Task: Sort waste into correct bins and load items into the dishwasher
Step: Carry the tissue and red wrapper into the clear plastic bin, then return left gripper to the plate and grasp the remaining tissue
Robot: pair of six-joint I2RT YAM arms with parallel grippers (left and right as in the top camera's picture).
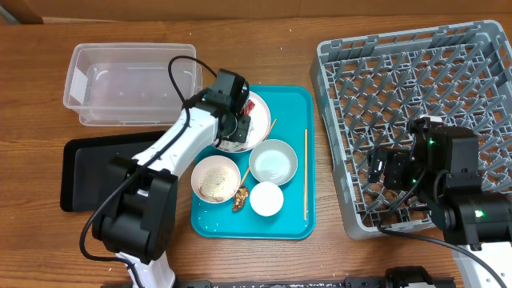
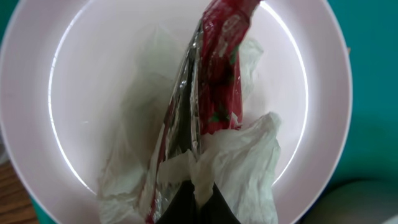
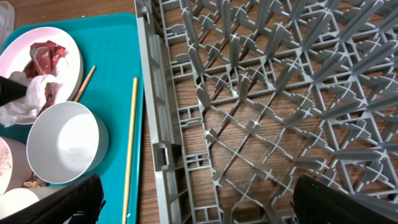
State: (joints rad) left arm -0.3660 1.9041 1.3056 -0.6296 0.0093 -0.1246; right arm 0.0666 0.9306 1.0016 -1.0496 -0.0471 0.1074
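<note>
My left gripper (image 2: 196,198) is shut on the crumpled white napkin (image 2: 245,158), which lies with the red wrapper scrap (image 2: 221,74) on the white plate (image 2: 81,81). From overhead, that gripper (image 1: 234,126) sits over the plate (image 1: 259,118) at the back of the teal tray. A bowl with rice grains (image 1: 215,178), a pale grey-green bowl (image 1: 274,162), a white cup (image 1: 266,198), a brown lump (image 1: 241,196) and a chopstick (image 1: 306,172) share the tray. My right gripper (image 1: 392,170) hangs open and empty over the grey dish rack (image 1: 416,88).
The clear tub (image 1: 132,80) stands at the back left, with the black tray (image 1: 92,172) in front of it. The teal tray (image 1: 298,104) lies between them and the rack. The rack wall (image 3: 152,112) rises just right of the tray edge.
</note>
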